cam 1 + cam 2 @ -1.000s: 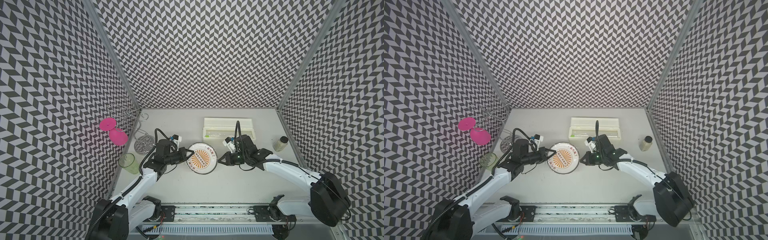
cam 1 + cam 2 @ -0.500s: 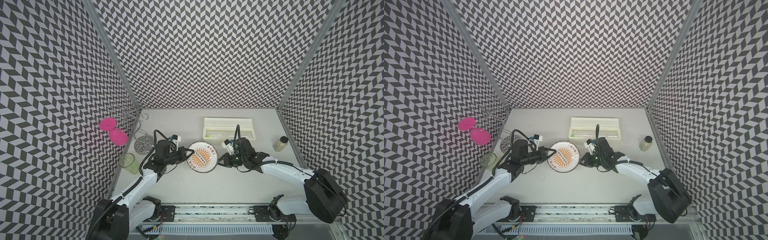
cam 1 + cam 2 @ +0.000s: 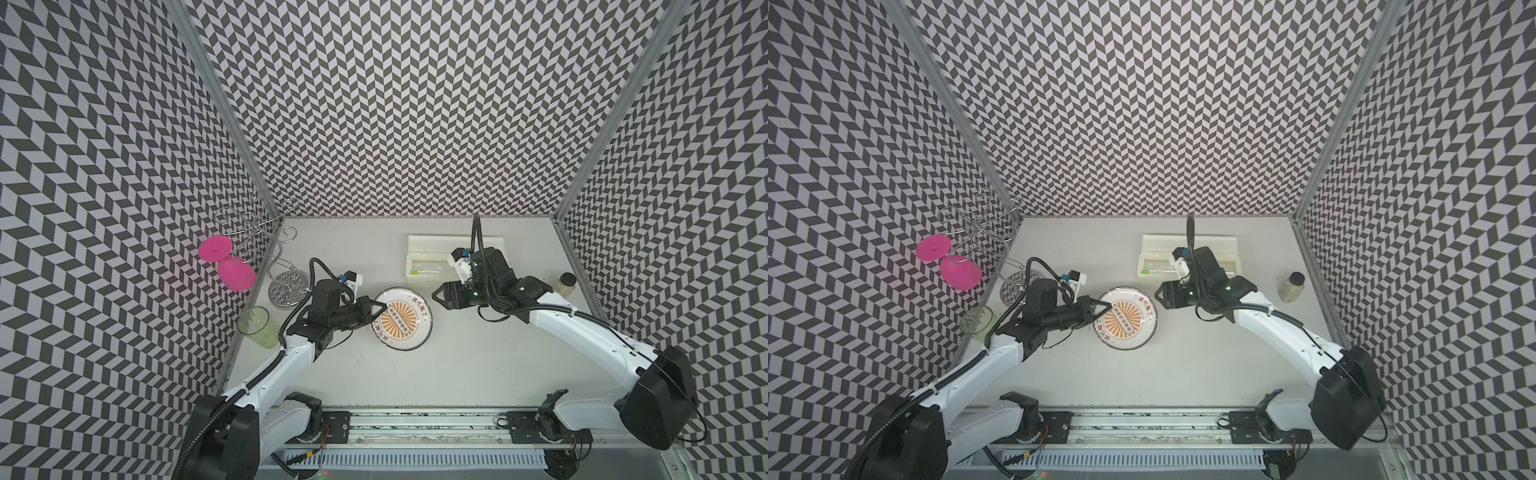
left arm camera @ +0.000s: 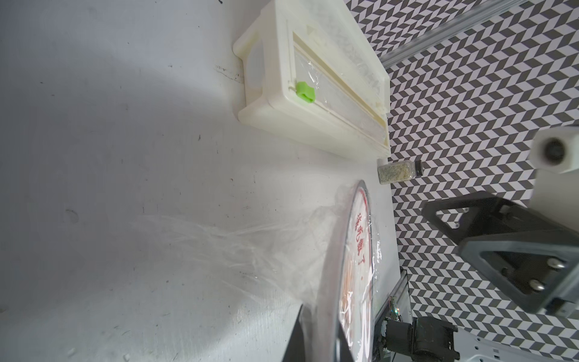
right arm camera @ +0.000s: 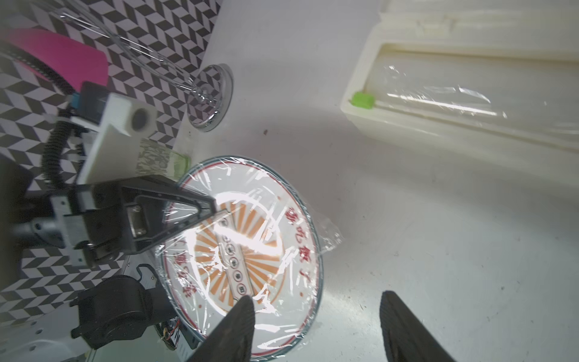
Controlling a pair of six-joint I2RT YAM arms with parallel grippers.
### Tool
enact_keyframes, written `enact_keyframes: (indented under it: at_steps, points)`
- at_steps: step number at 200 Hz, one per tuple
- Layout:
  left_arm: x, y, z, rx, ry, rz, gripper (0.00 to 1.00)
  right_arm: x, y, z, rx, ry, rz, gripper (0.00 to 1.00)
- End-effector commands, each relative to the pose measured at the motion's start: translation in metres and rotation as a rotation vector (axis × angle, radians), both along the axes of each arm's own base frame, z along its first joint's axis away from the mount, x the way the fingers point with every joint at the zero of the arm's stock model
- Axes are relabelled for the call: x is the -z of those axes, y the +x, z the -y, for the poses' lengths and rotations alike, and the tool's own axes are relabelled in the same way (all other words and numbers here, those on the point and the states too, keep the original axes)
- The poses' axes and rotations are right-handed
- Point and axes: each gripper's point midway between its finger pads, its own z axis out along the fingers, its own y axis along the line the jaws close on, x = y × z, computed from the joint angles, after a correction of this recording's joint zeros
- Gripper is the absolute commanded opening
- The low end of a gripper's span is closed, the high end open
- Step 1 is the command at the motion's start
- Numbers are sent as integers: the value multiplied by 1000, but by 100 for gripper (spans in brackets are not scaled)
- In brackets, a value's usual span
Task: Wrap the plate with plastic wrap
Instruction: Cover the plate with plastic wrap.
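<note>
L gripper (image 5: 216, 210) is pinched tight on the plate (image 5: 250, 250) at its rim: one finger lies over the printed face, and the other is mostly hidden behind the plate. R gripper (image 5: 316, 296) hangs w/ fingers spread wide and nothing btw them. It's near the plate's opposite side, and in a top view a small gap shows btw the R gripper (image 3: 436, 296) and the rim.

We see the plate (image 3: 403, 324) approx mid-table, in front of the dispenser box (image 3: 432, 257). It looks tilted, w/ the L gripper's side up. The plastic wrap (image 5: 329, 238) covers its face, crinkled and glossy, w/ a loose flap past the rim on the R gripper's side.

Hard to read:
- In both top views the wrap is nearly invisible.
- The left wrist view shows the plate (image 4: 357, 266) edge-on, w/ hazy film (image 4: 250, 250) bunched beside it.
- R fingers are cut off by the frame edge in the right wrist view.
- We can't tell if the wrap reaches under the plate, or if the far rim touches the table (image 3: 457, 374).
</note>
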Motion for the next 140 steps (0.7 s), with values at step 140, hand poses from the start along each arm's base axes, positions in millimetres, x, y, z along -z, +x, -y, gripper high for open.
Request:
enact_keyframes:
  at_steps: [140]
  points:
    - [-29,0,14,69,-33,91,0,52,-24,-51,-234,-53,-94,31]
